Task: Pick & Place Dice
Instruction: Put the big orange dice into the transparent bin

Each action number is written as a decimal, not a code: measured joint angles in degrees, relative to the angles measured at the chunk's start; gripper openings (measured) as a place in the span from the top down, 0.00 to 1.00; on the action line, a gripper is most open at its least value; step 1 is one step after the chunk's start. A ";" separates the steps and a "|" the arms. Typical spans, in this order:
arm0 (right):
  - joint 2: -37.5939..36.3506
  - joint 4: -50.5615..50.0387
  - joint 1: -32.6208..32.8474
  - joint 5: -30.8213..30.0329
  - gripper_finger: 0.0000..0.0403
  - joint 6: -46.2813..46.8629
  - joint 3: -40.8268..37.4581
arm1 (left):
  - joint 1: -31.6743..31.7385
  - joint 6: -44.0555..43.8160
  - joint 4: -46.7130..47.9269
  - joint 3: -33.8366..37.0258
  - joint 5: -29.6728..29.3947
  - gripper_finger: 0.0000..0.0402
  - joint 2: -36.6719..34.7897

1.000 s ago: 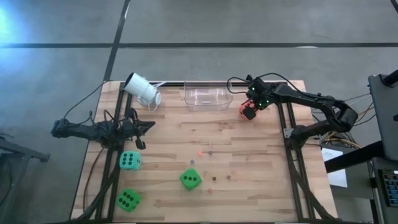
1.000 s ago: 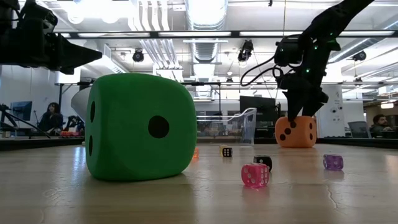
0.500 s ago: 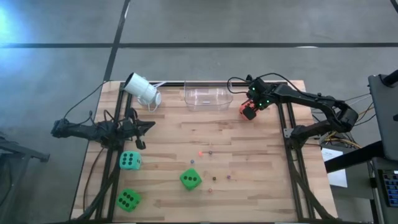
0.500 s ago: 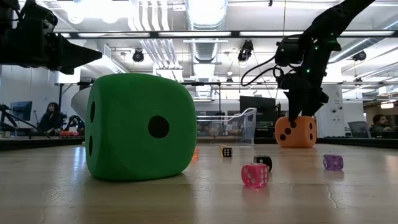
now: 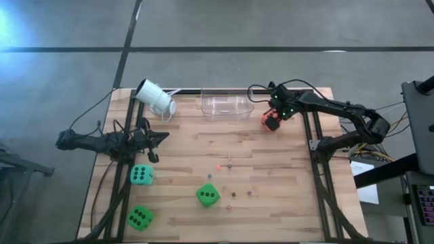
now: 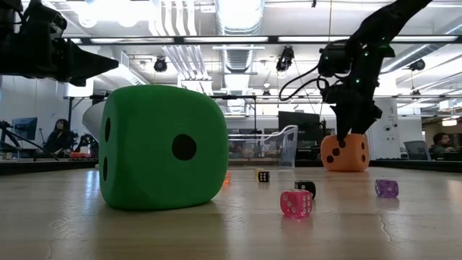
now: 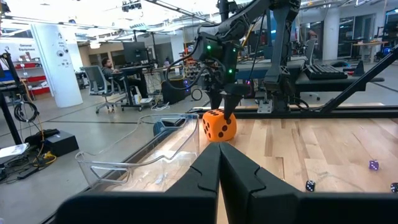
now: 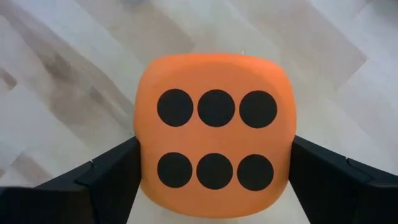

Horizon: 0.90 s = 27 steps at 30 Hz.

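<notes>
An orange-red die (image 5: 270, 122) (image 8: 214, 134) sits at the table's far right, six pips up, with my right gripper (image 5: 273, 117) (image 8: 214, 171) coming down over it and shut on it. Two green dice (image 5: 207, 195) (image 5: 139, 217) and a teal one (image 5: 142, 175) rest on the near half of the table. Several tiny dice (image 6: 296, 203) lie around the middle. My left gripper (image 5: 163, 137) (image 7: 219, 171) is shut with nothing in it, held level above the table's left side. My right gripper pinches the orange-red die by two opposite side faces (image 8: 142, 168), one finger (image 8: 112, 177) on each. The fingers come from above, pointing steeply down. The die stays upright, six-pip face up, and in the low view its underside (image 6: 344, 169) looks level with the tabletop.
A clear plastic container (image 5: 227, 106) stands at the far edge, just left of the orange-red die. A white cup (image 5: 156, 97) lies on its side at the far left corner. Bare wood (image 5: 271, 163) lies between the tiny dice and the right gripper.
</notes>
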State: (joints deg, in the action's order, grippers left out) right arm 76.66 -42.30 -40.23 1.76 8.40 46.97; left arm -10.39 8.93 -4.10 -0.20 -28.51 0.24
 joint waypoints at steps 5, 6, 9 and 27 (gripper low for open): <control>-0.07 -0.95 0.00 -0.06 0.15 -0.04 1.56 | 0.01 0.00 0.01 0.01 0.00 0.97 -0.01; -0.10 -1.21 0.00 -0.08 0.15 -0.04 1.86 | 0.00 0.00 0.01 0.01 0.02 0.97 0.01; -0.52 -2.15 0.00 -0.10 0.15 -0.43 2.97 | 0.02 0.00 0.02 0.01 0.00 0.97 0.01; -3.12 -12.39 4.74 -2.19 0.15 -6.46 23.06 | 0.00 0.00 0.00 0.00 0.01 0.97 0.01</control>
State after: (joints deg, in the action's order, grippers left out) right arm 73.54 -54.69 -35.49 -0.43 1.94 70.04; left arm -10.39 8.93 -4.10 -0.20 -28.50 0.25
